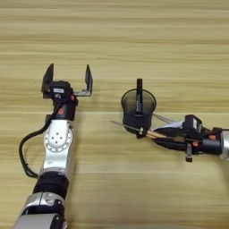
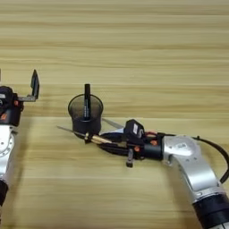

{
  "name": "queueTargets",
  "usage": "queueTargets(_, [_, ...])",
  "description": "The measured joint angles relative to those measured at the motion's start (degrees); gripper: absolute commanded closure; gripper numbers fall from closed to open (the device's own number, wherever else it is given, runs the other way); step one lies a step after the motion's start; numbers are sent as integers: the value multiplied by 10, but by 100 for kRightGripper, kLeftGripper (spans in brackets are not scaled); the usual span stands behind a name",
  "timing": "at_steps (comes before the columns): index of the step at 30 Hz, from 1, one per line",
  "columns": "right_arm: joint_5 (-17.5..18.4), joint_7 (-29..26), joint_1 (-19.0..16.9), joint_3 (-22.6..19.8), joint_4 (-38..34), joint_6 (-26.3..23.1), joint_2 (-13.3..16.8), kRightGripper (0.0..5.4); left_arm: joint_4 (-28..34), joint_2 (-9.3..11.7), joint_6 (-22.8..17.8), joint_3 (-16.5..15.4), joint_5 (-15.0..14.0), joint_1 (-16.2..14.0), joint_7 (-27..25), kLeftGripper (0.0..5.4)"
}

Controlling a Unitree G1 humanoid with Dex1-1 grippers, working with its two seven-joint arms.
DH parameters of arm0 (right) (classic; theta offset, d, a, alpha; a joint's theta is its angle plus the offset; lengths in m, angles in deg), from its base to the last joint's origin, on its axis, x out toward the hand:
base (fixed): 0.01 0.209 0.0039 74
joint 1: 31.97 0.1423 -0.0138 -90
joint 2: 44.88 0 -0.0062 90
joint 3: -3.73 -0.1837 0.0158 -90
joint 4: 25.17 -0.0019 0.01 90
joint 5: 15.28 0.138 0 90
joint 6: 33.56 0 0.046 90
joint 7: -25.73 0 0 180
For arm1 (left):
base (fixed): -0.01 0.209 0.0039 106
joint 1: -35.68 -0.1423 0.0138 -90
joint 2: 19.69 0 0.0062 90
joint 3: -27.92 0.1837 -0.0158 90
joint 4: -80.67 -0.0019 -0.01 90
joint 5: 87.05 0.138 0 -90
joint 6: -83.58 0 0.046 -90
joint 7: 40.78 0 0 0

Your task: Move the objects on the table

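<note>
1. The screwdriver (image 1: 134,129) is held just above the table (image 1: 114,36), right in front of the foot of the pen cup (image 1: 138,111). Its thin metal shaft points toward the robot's left and its amber handle runs back into the right gripper (image 2: 102,140).
2. It looks light, stiff and thin. The smooth handle could twist or slip in a pinch, so I judge the thicker handle a better place to hold than the bare shaft.
3. The cup stands upright near the middle of the table, with a black marker (image 1: 139,95) standing in it, top poking above the rim. The mesh cup is probably light, and a sideways knock from the screwdriver could tip it.
4. The right gripper reaches in from the right, low and nearly level, fingers pressed on the amber handle just beside the cup's base. A pale thin thing behind that gripper is too hidden to name.
5. The left gripper (image 1: 67,80) is well to the left of the cup, fingers pointing away from the robot and spread wide, holding nothing.
</note>
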State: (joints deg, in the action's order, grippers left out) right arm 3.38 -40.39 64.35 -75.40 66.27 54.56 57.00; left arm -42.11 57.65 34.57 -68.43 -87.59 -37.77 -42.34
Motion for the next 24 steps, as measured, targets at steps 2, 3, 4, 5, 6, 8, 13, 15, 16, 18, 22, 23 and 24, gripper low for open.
queueTargets(2, [9,-4,0,-4,-13,-3,6,451,0,0,0,0,0,0,0,0])
queueTargets(3, [10,-5,0,-5,-17,-3,7,451,-1,0,0,0,0,0,-1,0])
queueTargets(4, [13,-5,0,-6,-20,-5,8,451,-1,0,0,0,0,0,-1,0])
queueTargets(5, [18,-5,0,-9,-26,-10,10,451,-1,0,0,0,0,1,-1,0])
queueTargets(6, [22,-5,0,-12,-33,-13,11,451,-1,0,1,0,0,1,-1,0])
queueTargets(8, [32,-5,1,-25,-48,-17,19,451,-1,0,1,0,0,1,-1,0])
queueTargets(13, [61,-7,7,-52,-88,-45,42,451,-2,0,1,1,1,2,0,0])
queueTargets(15, [65,-8,14,-57,-99,-52,48,451,-2,0,1,2,1,2,1,0])
queueTargets(16, [65,-8,19,-58,-101,-54,52,451,-2,0,1,3,1,2,1,0])
queueTargets(18, [65,-9,34,-63,-103,-62,61,451,-4,0,1,4,2,2,1,0])
queueTargets(22, [64,-22,79,-68,-103,-77,88,451,-6,-1,2,7,2,3,2,0])
queueTargets(23, [62,-29,90,-68,-102,-79,96,451,-7,-2,2,9,2,4,2,0])
queueTargets(24, [60,-33,100,-67,-100,-81,102,451,-8,-2,3,9,3,5,2,0])
